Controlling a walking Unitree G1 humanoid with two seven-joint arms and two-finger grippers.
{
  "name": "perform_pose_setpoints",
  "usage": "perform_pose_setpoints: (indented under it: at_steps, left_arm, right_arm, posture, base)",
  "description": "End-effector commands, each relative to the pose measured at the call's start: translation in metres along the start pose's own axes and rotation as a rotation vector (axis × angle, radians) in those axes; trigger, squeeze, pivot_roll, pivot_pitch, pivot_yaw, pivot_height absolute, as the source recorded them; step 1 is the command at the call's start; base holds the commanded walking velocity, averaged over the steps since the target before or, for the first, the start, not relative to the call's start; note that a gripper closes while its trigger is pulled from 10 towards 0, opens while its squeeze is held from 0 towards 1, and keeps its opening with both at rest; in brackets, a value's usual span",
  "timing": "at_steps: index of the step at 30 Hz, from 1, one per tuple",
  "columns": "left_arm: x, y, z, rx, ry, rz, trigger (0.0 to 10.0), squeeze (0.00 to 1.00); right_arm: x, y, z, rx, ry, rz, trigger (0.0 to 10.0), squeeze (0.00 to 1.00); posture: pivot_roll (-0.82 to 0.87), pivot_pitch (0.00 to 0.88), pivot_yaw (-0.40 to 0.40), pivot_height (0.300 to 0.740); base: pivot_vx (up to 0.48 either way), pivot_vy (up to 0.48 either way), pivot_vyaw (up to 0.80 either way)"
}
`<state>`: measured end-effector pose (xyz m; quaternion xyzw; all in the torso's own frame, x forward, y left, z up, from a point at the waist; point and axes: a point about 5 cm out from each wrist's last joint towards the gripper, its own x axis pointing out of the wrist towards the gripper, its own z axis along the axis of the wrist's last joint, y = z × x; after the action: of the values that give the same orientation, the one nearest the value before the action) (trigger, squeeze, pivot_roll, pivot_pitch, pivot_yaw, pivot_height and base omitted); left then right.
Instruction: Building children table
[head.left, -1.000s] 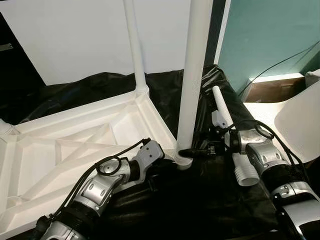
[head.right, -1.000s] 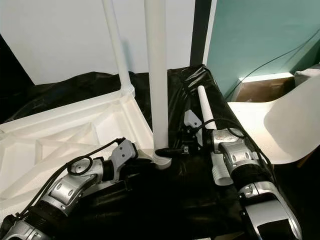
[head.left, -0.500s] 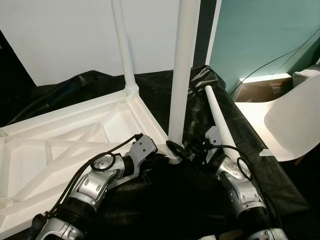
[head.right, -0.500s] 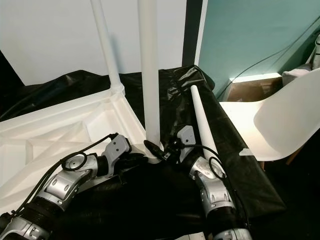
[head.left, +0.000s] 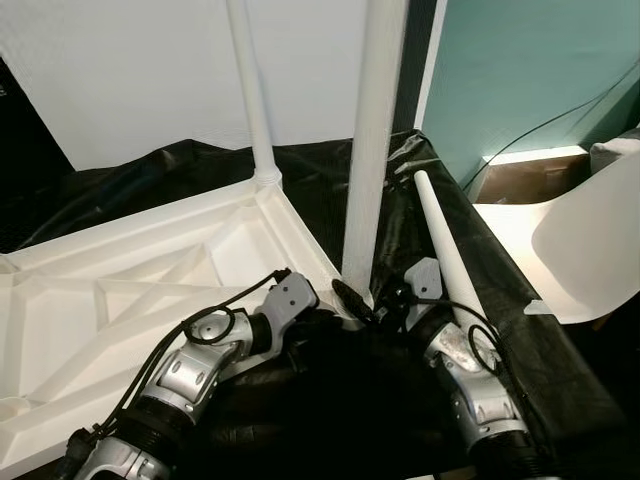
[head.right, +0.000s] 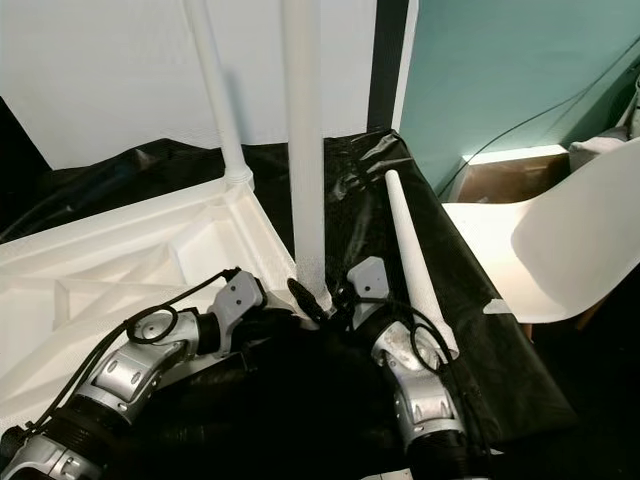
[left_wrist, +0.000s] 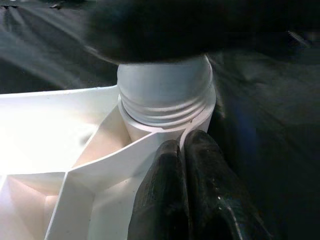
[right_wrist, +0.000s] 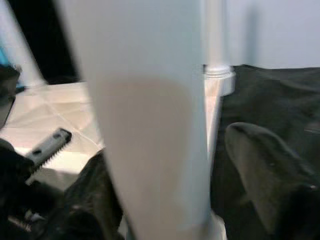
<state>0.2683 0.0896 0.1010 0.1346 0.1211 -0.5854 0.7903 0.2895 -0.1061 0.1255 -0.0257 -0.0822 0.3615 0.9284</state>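
Currently, my left gripper (left_wrist: 182, 185) is closed on the thin rim of the upturned tabletop (head.left: 110, 300) at the near corner socket. My right gripper (right_wrist: 200, 165) straddles the near leg (head.left: 372, 150) just above that socket, fingers spread either side of it; I cannot confirm that they clamp. The threads at its base are partly exposed, so I judge this leg not fully screwed home. A loose leg (head.left: 445, 250) lies on the black sheet (head.left: 520, 330) beside my right arm, unfitted. Farther off, a second leg (head.left: 252, 90) stands in its corner. A white chair (head.left: 590, 240) sits beyond.
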Motion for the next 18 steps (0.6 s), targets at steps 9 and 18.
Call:
perform_pose_setpoints:
  at_steps: [9, 18]
  left_arm:
    - [0.009, -0.029, -0.023, -0.118, 0.017, -0.208, 10.0, 0.00]
    - [0.006, -0.030, -0.025, -0.125, 0.020, -0.187, 10.0, 0.00]
  right_arm:
    - [0.000, -0.026, 0.005, -0.071, 0.159, 0.494, 10.0, 0.00]
    - [0.009, -0.045, 0.013, -0.138, 0.245, 0.617, 0.0, 0.00]
  posture:
    - [0.04, 0.000, -0.014, 0.740]
    - [0.06, 0.000, -0.025, 0.740]
  base:
    - [0.000, 0.000, 0.00]
    - [0.000, 0.000, 0.00]
